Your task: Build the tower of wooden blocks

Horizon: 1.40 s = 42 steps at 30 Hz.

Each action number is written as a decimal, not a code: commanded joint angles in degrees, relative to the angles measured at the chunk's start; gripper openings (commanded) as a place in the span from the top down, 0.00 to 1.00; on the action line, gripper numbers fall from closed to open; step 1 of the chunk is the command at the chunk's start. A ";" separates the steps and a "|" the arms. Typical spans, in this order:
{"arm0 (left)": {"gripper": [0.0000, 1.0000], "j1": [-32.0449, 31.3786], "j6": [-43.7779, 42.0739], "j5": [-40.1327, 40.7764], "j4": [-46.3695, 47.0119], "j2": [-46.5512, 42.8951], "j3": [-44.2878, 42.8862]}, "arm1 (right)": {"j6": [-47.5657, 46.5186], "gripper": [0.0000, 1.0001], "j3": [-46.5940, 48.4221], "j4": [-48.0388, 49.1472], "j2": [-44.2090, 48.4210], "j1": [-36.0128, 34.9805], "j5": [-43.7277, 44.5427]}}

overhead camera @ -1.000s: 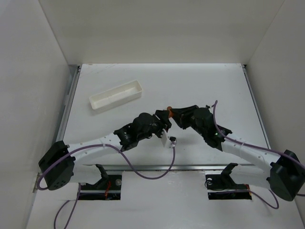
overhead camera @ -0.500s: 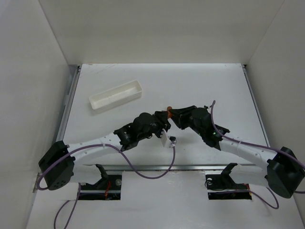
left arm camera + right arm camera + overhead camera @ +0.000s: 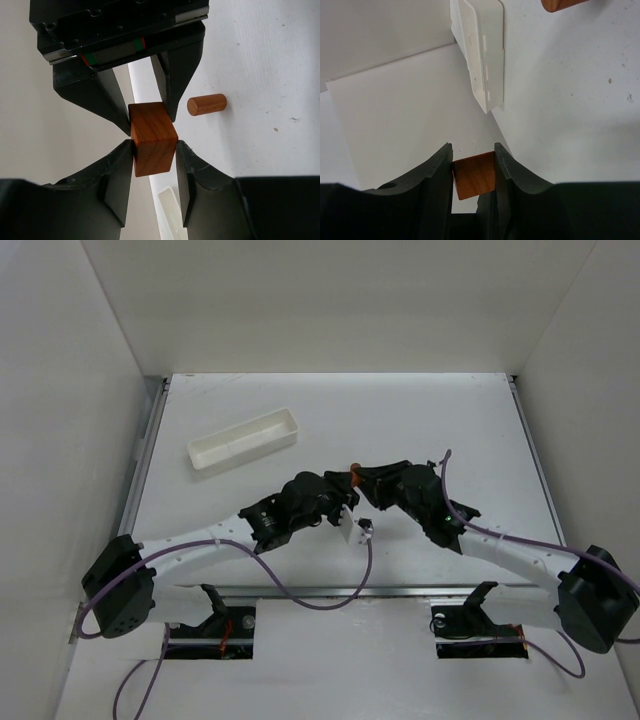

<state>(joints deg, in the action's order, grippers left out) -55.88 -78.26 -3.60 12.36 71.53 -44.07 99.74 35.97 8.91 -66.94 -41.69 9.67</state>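
Cube-shaped wood block (image 3: 151,132) hangs between tip-to-tip arms, clamped by both left gripper (image 3: 154,146) and right gripper (image 3: 473,152).

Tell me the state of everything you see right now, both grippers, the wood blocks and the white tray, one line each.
left gripper: shut on the cube block
right gripper: shut on the same cube block, from the opposite end
cube block: gripped by both grippers at once
cylinder block: loose, lying on its side on the table
white tray: open side up, nothing seen inside
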 commanded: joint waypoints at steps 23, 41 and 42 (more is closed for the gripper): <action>1.00 -0.20 13.47 -2.29 -6.38 0.98 -8.74 | -1.83 0.22 4.38 -2.30 1.19 -1.11 -0.19; 1.00 2.53 31.06 -16.43 -27.81 7.57 -27.70 | -7.00 0.00 9.91 -29.99 14.37 -1.11 25.65; 1.00 4.18 31.06 -18.10 -31.83 9.40 -29.47 | -7.54 0.00 10.52 -31.65 14.38 -1.11 28.01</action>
<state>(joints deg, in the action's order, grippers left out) -53.93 -50.52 -15.35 -12.86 79.24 -67.53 94.76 43.05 -16.16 -54.00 -42.46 30.26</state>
